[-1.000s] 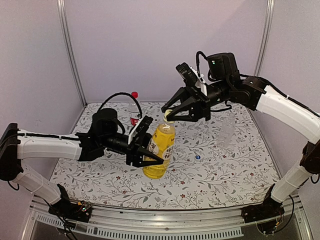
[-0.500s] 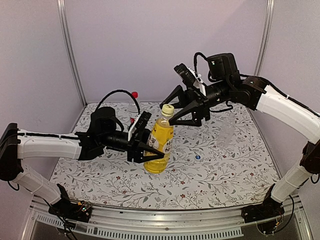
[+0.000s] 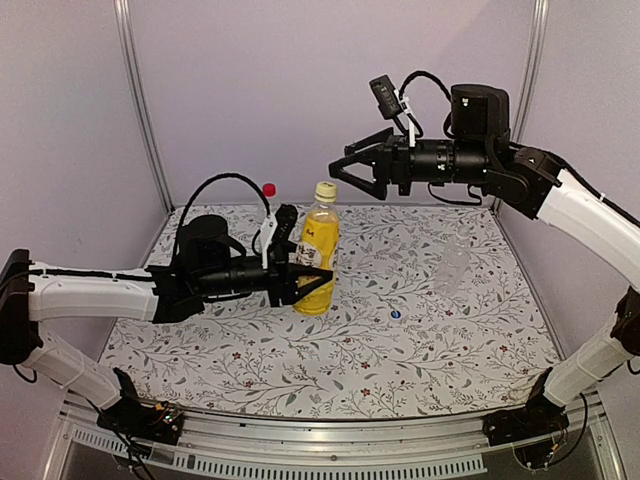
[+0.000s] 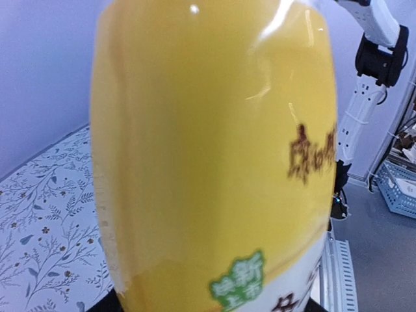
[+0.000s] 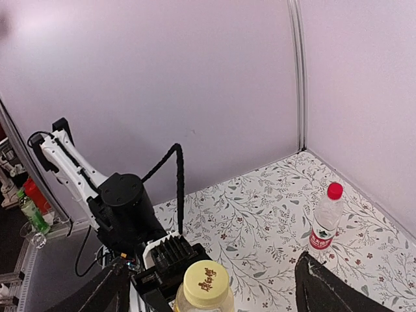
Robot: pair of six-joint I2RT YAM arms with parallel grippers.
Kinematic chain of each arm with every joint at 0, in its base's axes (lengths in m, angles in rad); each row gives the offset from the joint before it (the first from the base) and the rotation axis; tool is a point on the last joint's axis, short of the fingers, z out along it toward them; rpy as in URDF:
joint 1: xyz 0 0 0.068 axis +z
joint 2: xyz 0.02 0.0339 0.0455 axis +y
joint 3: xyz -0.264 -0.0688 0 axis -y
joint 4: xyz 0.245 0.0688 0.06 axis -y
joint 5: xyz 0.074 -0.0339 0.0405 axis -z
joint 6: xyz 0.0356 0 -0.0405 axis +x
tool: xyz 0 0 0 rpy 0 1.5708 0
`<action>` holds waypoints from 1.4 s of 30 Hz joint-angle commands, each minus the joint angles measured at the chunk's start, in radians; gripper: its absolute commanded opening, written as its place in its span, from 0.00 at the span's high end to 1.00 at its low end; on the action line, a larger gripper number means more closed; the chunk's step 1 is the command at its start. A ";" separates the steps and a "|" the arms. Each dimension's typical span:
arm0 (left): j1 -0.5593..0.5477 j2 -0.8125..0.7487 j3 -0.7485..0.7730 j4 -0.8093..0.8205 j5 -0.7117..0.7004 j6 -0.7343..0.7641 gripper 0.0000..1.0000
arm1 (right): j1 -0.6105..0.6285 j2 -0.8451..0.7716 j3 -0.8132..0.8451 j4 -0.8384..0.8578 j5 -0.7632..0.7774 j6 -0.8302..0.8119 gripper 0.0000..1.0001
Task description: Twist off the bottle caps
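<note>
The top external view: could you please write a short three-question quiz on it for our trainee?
1. True or false: the yellow round plastic cap sits on the yellow-orange plastic drink bottle.
2. Multiple choice: what do the left arm's jaws grip? A) the yellow-orange bottle's body; B) a red-capped clear bottle; C) nothing.
3. Short answer: are the right arm's jaws, raised up and to the right of the cap, open or shut?

Key: 1 true; 2 A; 3 open.
</note>
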 commanded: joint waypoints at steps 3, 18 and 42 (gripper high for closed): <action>-0.072 -0.007 0.019 -0.023 -0.421 0.010 0.48 | 0.017 0.004 -0.011 0.080 0.254 0.184 0.14; -0.118 0.023 0.057 -0.064 -0.610 0.020 0.48 | 0.094 0.115 0.050 0.039 0.290 0.162 0.31; -0.143 0.029 0.066 -0.078 -0.656 0.054 0.48 | 0.095 0.152 0.067 0.039 0.258 0.161 0.57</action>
